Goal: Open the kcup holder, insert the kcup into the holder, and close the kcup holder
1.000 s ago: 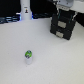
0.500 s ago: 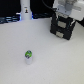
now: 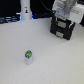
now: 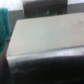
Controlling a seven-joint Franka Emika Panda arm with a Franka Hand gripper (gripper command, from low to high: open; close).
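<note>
While the arm hangs at the upper right of the exterior view, its white gripper (image 3: pixel 65 14) sits directly over the kcup holder (image 3: pixel 64 29), low enough to overlap the box's top edge. Jaws: cannot tell whether apart or together; the fingers are lost against the dark box and the frame is soft.

Kcup holder: black, boxy, upper right of the frame, two front panels visible one above the other. Drawer appears shut, front flush, no pod slots showing.

Kcup (image 3: pixel 29 57): small white cylinder, green top, upright on the white table (image 3: pixel 55 62). Lower left of centre in the exterior view, well apart from both the holder and the gripper, nothing touching it.

Tall white bottle-like object (image 3: pixel 25 11) stands at the top left of the frame near the table's far edge, against a dark background with a blue glow beside it.

Wrist view: heavily blurred. A broad grey-brown flat surface with a dark rim fills most of the frame, most likely the top of the kcup holder (image 4: pixel 47 37) seen close. A teal patch (image 4: pixel 4 27) shows at one edge; cannot identify it. No fingertips distinguishable here.
</note>
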